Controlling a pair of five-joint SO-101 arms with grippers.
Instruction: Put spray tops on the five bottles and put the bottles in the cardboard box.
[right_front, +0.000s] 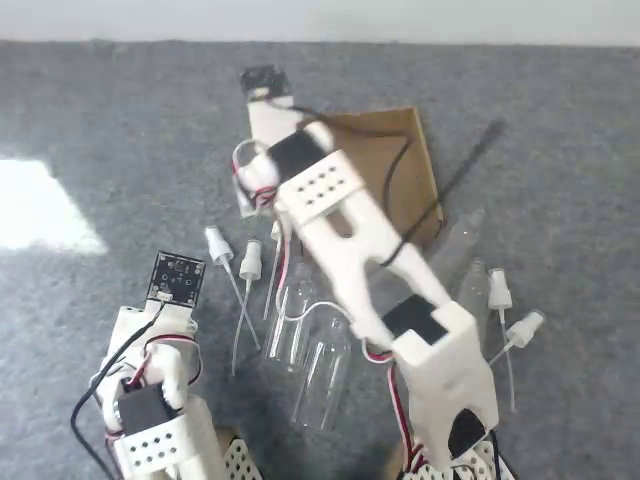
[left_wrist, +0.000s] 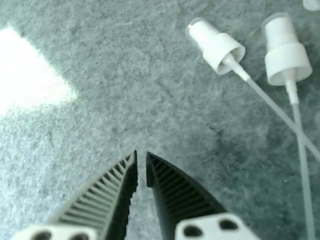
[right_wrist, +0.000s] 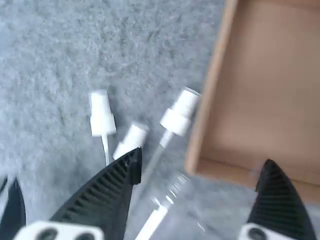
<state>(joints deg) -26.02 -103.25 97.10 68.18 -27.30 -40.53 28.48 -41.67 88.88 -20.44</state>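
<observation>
The left gripper (left_wrist: 141, 155) hovers low over grey carpet, shut with nothing between its ribbed fingers; two white spray tops (left_wrist: 216, 46) (left_wrist: 285, 50) with long tubes lie just ahead of it. The right gripper (right_wrist: 202, 161) hangs open over the edge of the cardboard box (right_wrist: 260, 95), above a clear bottle (right_wrist: 172, 197) and three spray tops (right_wrist: 101, 117). In the high view, the right arm (right_front: 350, 240) stretches from the front to the box (right_front: 395, 165). Clear bottles (right_front: 322, 372) lie in the middle, and the left arm (right_front: 150, 400) sits at the front left.
Two more spray tops (right_front: 500, 292) (right_front: 527, 326) and clear bottles (right_front: 470, 290) lie on the carpet right of the right arm. A bright light patch (right_front: 40, 205) marks the carpet at the left. The right arm's black cable (right_front: 395, 190) crosses the box.
</observation>
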